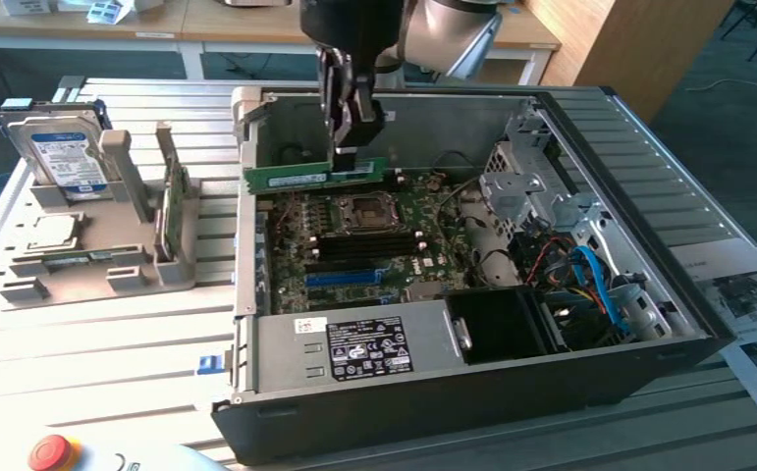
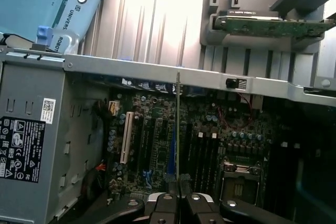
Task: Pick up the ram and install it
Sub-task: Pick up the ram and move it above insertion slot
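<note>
A: Jaws?
B: Clenched on the ram (image 1: 293,178), gripped at its top edge; stick hung crosswise just under the gripper (image 1: 351,147), over the motherboard (image 1: 424,231).
A: Doing it well?
B: My call: it needed the stick level, lined up with the slots (image 1: 351,252) below the jaws, pushed straight down.

The counter (image 1: 116,343) is a pale metal surface of parallel ribbed slats. An open computer case (image 1: 483,392) lies on its side at the centre of the counter, open face upward. A grey moulded holder (image 1: 130,270) stands on the slats just beside the case, toward the exterior view's left. A teach pendant (image 1: 103,456) with a red button (image 1: 53,451) rests at the near edge. Printed sheets (image 1: 751,294) lie flat beside the case on the exterior view's right. A small blue part (image 1: 206,364) sits against the case's near corner.
</note>
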Tool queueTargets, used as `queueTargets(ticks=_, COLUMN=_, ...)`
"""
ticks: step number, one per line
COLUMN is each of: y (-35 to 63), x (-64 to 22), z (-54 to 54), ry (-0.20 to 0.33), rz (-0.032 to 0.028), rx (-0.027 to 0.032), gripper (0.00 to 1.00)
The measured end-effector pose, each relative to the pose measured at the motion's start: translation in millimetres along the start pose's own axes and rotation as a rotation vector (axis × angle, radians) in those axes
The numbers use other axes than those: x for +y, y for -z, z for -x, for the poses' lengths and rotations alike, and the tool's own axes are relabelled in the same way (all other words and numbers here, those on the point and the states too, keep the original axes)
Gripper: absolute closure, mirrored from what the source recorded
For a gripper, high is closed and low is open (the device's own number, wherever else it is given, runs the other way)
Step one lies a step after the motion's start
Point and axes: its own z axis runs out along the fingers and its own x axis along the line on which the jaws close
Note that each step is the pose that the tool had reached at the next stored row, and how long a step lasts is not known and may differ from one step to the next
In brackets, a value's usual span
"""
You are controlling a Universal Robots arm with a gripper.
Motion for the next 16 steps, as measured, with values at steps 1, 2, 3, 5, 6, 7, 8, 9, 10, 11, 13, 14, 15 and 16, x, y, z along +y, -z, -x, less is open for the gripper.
queueTargets(ticks=1, y=0.0, x=-2.3, z=-0.3, ry=0.0, rz=0.0, rx=0.0001, gripper=0.88)
queueTargets(ticks=2, y=0.1, x=-4.5, z=-0.5, ry=0.0, rz=0.0, rx=0.0, gripper=0.88)
queueTargets(ticks=3, y=0.1, x=-6.5, z=-0.8, ry=0.0, rz=0.0, rx=0.0, gripper=0.88)
queueTargets(ticks=5, y=0.1, x=-9.9, z=-1.1, ry=-0.001, rz=0.0001, rx=0.0, gripper=0.88)
queueTargets(ticks=6, y=0.2, x=-11.4, z=-1.3, ry=-0.002, rz=0.0001, rx=0.0, gripper=0.88)
queueTargets(ticks=7, y=0.2, x=-12.4, z=-1.4, ry=-0.006, rz=0.0003, rx=-0.0001, gripper=0.88)
queueTargets(ticks=8, y=0.2, x=-13.2, z=-1.5, ry=-0.01, rz=0.0005, rx=-0.0002, gripper=0.88)
queueTargets(ticks=9, y=0.2, x=-13.5, z=-1.6, ry=-0.012, rz=0.0006, rx=-0.0001, gripper=0.88)
queueTargets(ticks=10, y=0.2, x=-13.5, z=-1.5, ry=-0.012, rz=0.0006, rx=-0.0002, gripper=0.88)
queueTargets(ticks=11, y=0.2, x=-13.5, z=-1.5, ry=-0.012, rz=0.0007, rx=-0.0001, gripper=0.88)
queueTargets(ticks=13, y=0.2, x=-13.6, z=-1.5, ry=-0.012, rz=0.0006, rx=-0.0001, gripper=0.88)
queueTargets(ticks=14, y=0.2, x=-13.6, z=-1.5, ry=-0.013, rz=0.0006, rx=-0.0002, gripper=0.88)
queueTargets(ticks=15, y=0.2, x=-13.6, z=-1.5, ry=-0.016, rz=0.0008, rx=-0.0002, gripper=0.88)
queueTargets(ticks=16, y=0.2, x=-13.6, z=-1.5, ry=-0.022, rz=0.0011, rx=-0.0004, gripper=0.88)
